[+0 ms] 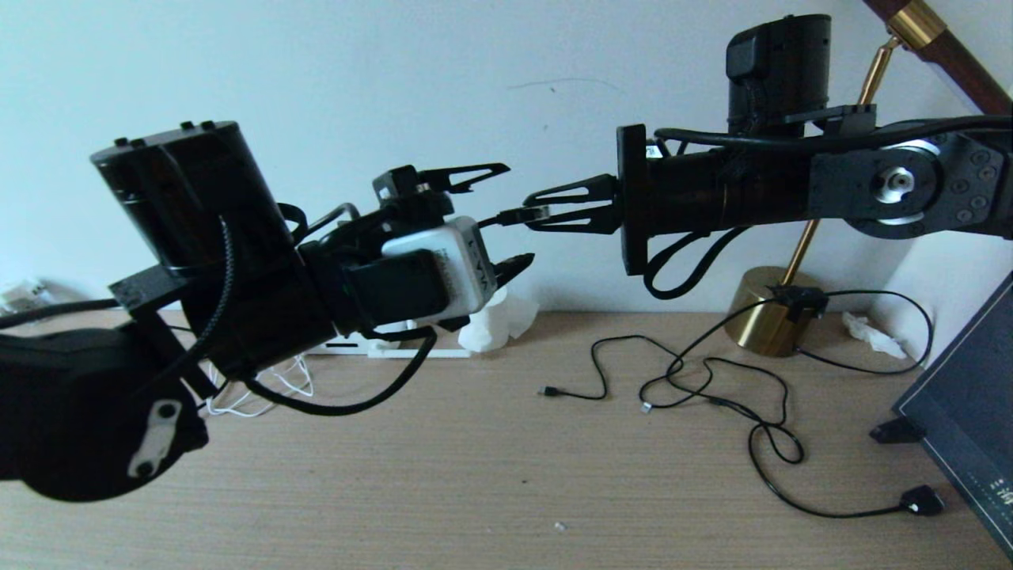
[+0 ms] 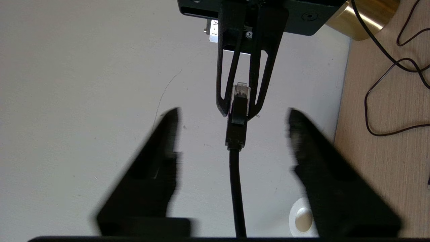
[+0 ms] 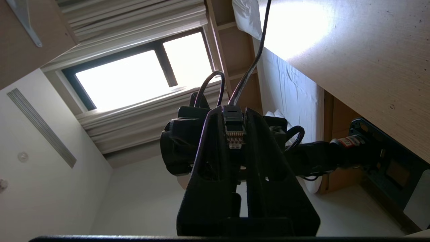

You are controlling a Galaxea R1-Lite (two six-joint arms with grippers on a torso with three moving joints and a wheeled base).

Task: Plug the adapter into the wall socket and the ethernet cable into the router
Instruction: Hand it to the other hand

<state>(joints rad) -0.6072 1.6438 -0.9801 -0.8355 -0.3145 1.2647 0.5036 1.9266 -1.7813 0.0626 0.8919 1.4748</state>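
The black ethernet cable's clip plug [image 1: 524, 214] is held in the air above the desk, level and pointing right. My right gripper [image 1: 529, 210] is shut on it, and the right wrist view shows the plug [image 3: 234, 134] pinched between the two fingers [image 3: 211, 151]. My left gripper [image 1: 519, 212] faces it, open, with its fingertips on either side of the cable. In the left wrist view the cable [image 2: 237, 188] runs up between the spread fingers [image 2: 161, 158] to the plug [image 2: 239, 114]. The adapter and wall socket are out of view. A flat white piece [image 1: 396, 350] shows under the left arm; I cannot tell if it is the router.
Thin black cables [image 1: 696, 380] with small plugs loop across the wooden desk [image 1: 506, 475] on the right. A brass lamp base [image 1: 768, 321] stands at the wall. Crumpled tissue [image 1: 491, 324] lies behind the grippers. A dark panel [image 1: 969, 412] leans at the right edge. Thin white cord [image 1: 265, 389] lies beneath the left arm.
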